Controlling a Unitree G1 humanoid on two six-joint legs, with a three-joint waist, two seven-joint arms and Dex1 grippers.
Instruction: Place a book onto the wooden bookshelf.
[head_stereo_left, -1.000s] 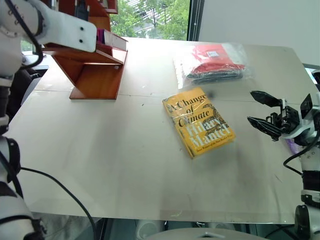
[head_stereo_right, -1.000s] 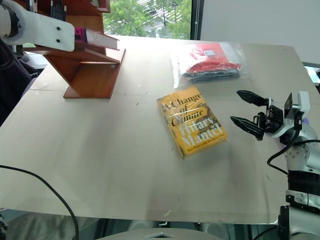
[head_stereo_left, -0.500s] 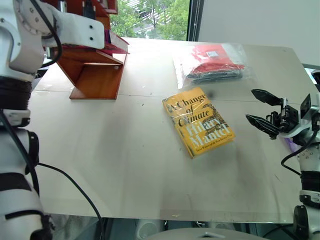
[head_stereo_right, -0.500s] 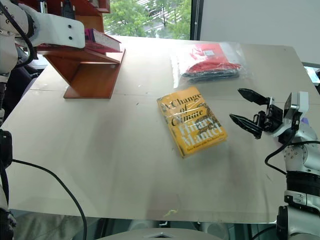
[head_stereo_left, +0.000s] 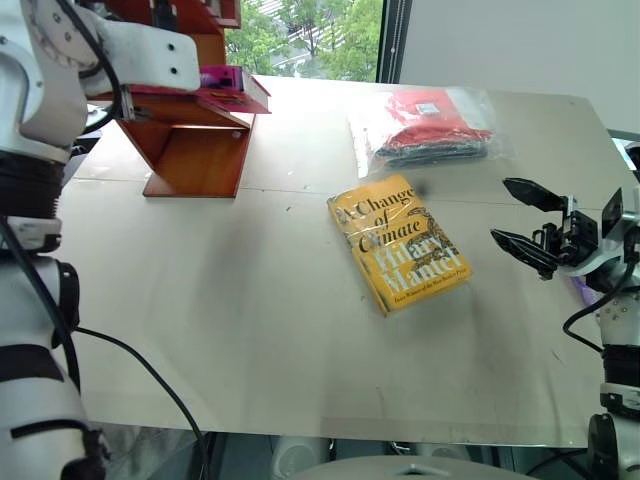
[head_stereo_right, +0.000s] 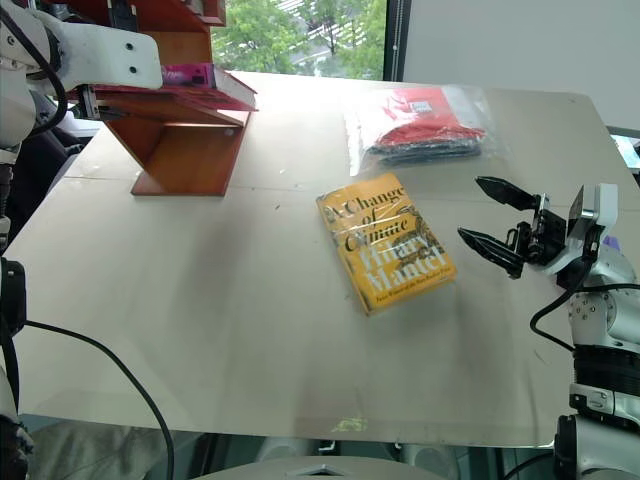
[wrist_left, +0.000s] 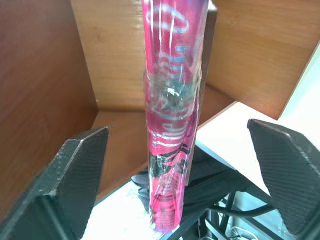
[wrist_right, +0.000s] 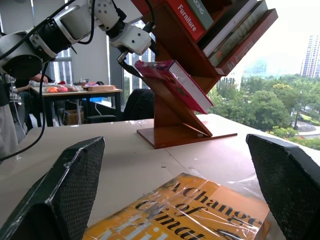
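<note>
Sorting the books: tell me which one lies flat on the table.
The yellow book titled "A Change of Climate" lies flat on the table. The pink book rests on a slanted board of the wooden bookshelf instead.

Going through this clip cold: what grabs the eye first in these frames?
The magenta-pink book lying on a slanted board of the reddish wooden bookshelf at the table's far left corner, with the left gripper open around its spine. Then the yellow "A Change of Climate" book lying mid-table, beside the open right gripper.
</note>
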